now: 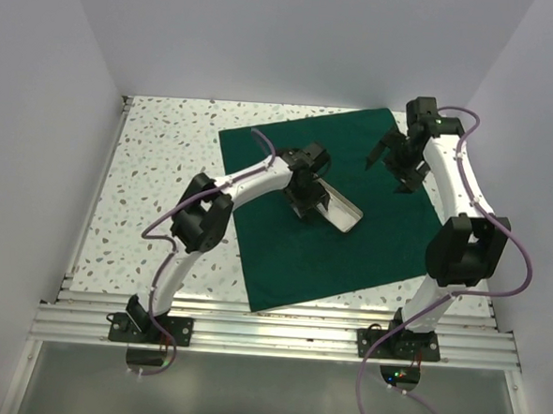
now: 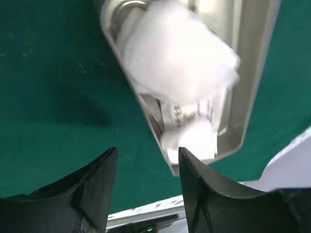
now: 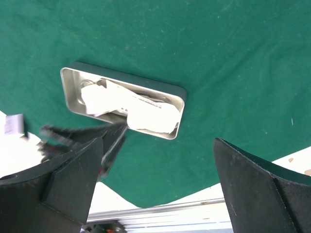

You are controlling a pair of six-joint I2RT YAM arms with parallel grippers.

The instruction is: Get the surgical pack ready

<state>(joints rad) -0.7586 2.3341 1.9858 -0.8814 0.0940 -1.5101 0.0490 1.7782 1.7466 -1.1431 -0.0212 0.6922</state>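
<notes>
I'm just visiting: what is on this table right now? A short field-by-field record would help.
Cloth: dark green matte cloth, spread flat on speckled white table
Tray: shallow rectangular metal tray, lying on the cloth
Contents: white fluffy wadding over printed paper
Left gripper: open, empty, above the tray
Right gripper: open, empty, over the cloth

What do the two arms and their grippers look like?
The left arm and right arm have white links joined by chunky black joints. A purple cable loops along each. The left gripper and right gripper are black, each with two wedge-shaped fingers.
</notes>
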